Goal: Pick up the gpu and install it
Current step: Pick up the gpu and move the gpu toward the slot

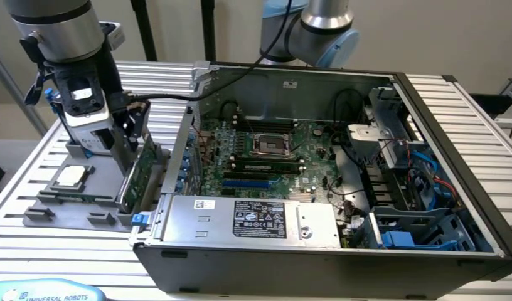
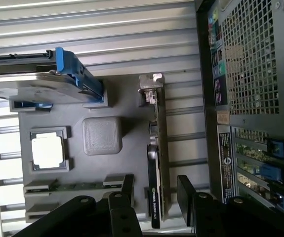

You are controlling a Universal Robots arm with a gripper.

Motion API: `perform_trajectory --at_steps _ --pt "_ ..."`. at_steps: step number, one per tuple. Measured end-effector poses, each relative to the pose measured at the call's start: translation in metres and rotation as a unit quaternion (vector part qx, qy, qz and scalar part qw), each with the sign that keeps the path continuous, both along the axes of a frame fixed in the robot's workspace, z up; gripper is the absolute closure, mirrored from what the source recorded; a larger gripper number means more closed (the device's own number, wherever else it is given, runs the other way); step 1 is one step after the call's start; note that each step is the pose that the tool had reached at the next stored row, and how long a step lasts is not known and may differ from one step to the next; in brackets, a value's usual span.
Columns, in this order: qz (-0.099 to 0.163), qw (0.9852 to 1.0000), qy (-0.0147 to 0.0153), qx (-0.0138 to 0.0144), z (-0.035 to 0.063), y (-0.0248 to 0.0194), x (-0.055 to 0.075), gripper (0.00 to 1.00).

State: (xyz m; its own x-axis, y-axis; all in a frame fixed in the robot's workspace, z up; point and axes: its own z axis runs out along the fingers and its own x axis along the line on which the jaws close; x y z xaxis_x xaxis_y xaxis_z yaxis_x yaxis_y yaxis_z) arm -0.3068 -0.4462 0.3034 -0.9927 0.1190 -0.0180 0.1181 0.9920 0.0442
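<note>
Green gpu (image 2: 159,138) upright btwn hand's (image 2: 156,182) spread fingers (image 2: 185,195)

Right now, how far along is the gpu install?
Done: the arm is positioned over the gpu, which stands on edge in the gray holder beside the open case.
In hand: nothing. The jaws are open, one on each side of the card, not closed on it.
Left: the whole pick and install. The gpu is not lifted and sits outside the case, away from the motherboard.
</note>
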Motion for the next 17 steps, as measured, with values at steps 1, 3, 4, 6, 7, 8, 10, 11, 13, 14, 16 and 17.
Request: perform_trajectory --at_steps 1,3,4,6,7,8,10,11,13,14,16,17 --pt "0.000 1.0000 0.0000 0.0000 -0.0019 0.0000 0.000 0.52" --pt "0.000 1.0000 -0.0001 0.0000 -0.0055 0.0000 0.001 0.52" --pt "-0.001 1.0000 -0.0001 0.0000 -0.0073 0.0000 0.001 0.52" --pt "-0.001 1.0000 -0.0001 0.0000 -0.0110 0.0000 0.002 0.52" --pt "-0.001 1.0000 -0.0001 0.0000 -0.0128 0.0000 0.002 0.52" --pt "-0.001 1.0000 -0.0001 0.0000 -0.0147 0.0000 0.002 0.52" --pt "-0.002 1.0000 -0.0003 0.0001 -0.0183 0.0000 0.002 0.52" --pt "-0.002 1.0000 -0.0003 0.0000 -0.0202 0.0000 0.002 0.52" --pt "-0.002 1.0000 -0.0003 0.0000 -0.0238 0.0000 0.002 0.52" --pt "-0.002 1.0000 -0.0003 0.0000 -0.0256 0.0000 0.002 0.52" --pt "-0.002 1.0000 -0.0004 0.0000 -0.0292 0.0000 0.002 0.52" --pt "-0.002 1.0000 -0.0004 0.0000 -0.0310 0.0000 0.002 0.52"
